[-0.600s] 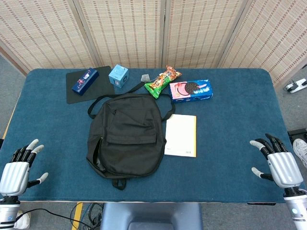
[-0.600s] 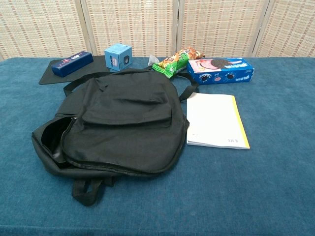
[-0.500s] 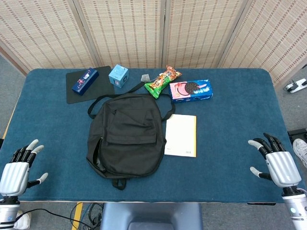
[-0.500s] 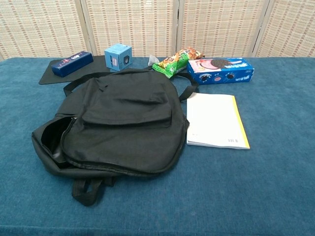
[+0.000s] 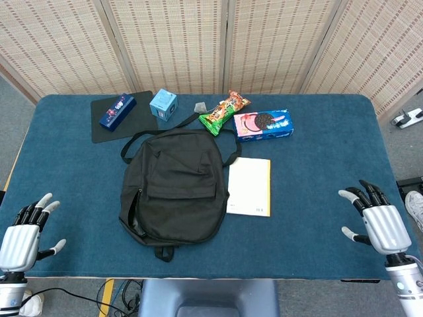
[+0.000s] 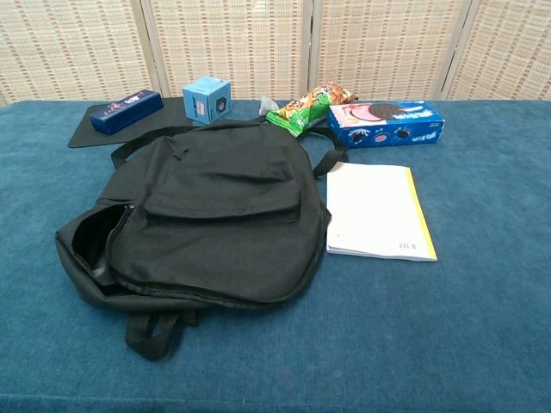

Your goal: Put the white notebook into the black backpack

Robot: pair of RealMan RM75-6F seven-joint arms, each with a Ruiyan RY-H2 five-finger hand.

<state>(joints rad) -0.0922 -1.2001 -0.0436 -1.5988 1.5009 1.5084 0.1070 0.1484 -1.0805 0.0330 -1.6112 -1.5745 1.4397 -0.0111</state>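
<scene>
Blue table [image 5: 317, 165]: white notebook [image 5: 249, 186] lies right of black backpack [image 5: 173, 185]. Left hand [image 5: 23, 232], right hand [image 5: 378, 221] spread, empty. Risk: the notebook could be snagged on the backpack's narrow opening.

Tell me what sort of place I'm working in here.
Probably a staged test or lab setup, not a home: a table covered in blue cloth, woven folding screens closing off the back, and a black backpack, white notebook and snack packs laid out on it.
</scene>
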